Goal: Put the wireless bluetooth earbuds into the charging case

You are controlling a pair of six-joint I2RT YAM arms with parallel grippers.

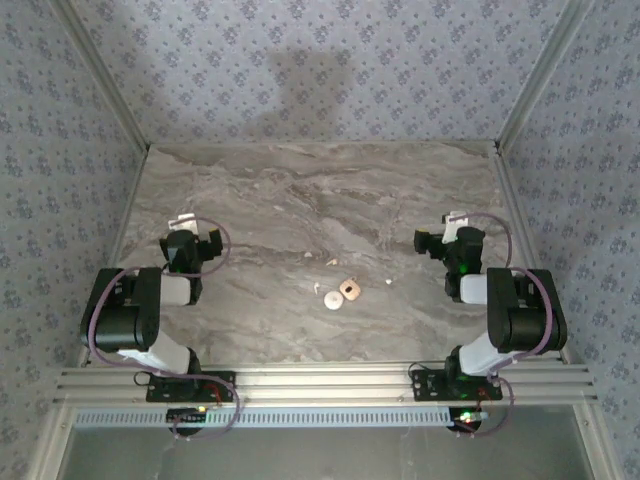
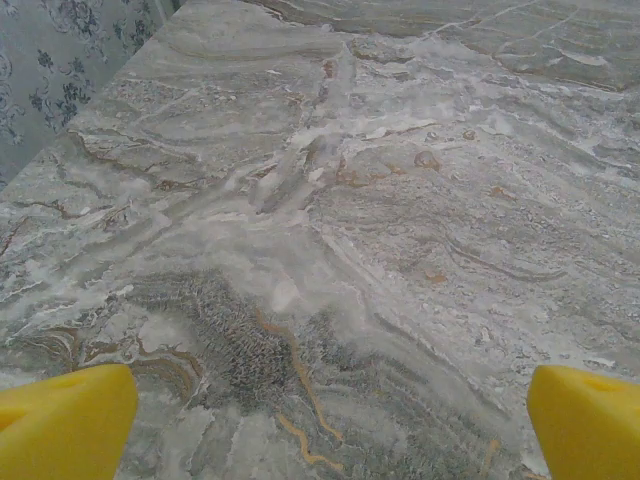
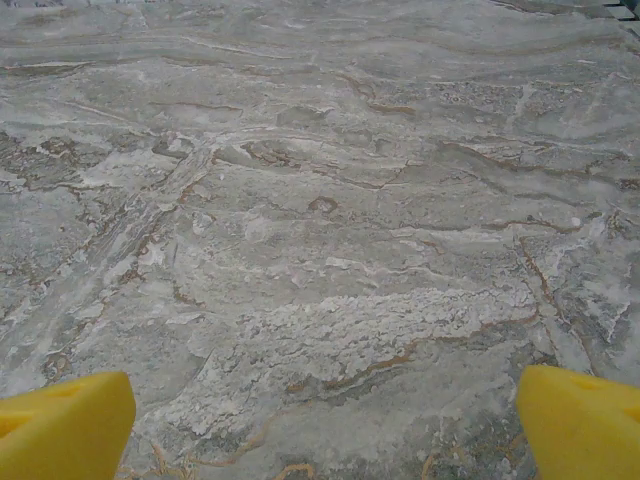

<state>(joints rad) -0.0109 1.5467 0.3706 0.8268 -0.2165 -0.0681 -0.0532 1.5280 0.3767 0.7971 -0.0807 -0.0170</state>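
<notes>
The charging case lies at mid-table as a tan rounded square [image 1: 349,289] touching a white round disc [image 1: 331,299]. Two tiny white specks, the earbuds, rest on the marble: one just left of the disc [image 1: 316,291], one to the right of the tan piece [image 1: 387,283]. My left gripper [image 1: 197,230] hangs open over the left side, well away from them. My right gripper [image 1: 445,230] hangs open over the right side. In the wrist views each gripper [image 2: 330,425] [image 3: 325,425] has its yellow fingertips [image 2: 65,420] [image 3: 580,420] spread wide over bare marble.
The grey marble tabletop [image 1: 300,200] is walled by patterned panels on the left, back and right. An aluminium rail [image 1: 320,385] runs along the near edge where both arm bases are bolted.
</notes>
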